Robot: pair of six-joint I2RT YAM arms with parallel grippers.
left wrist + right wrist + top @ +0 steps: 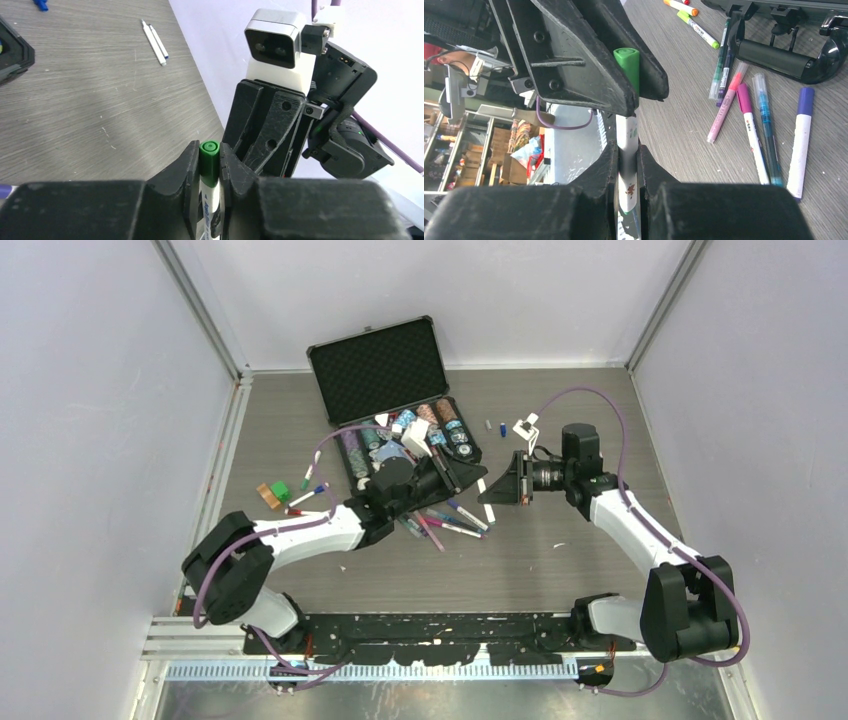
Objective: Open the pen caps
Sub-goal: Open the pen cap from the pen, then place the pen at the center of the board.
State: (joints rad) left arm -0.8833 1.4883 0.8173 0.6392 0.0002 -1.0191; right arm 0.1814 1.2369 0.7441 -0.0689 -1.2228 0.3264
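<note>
Pen (626, 145): one; white barrel, green cap (209, 154); held above the table between both arms
Left gripper (209, 150): clamped on green cap
Right gripper (626, 152): clamped on barrel
Loose pens (455, 527): eight or more; at seven o'clock

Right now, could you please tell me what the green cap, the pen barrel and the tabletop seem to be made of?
The green cap looks like smooth moulded plastic with a slight sheen. The pen barrel seems glossy white plastic, with printing on it. The tabletop is matte grey with streaked wood grain, perhaps laminate.
</note>
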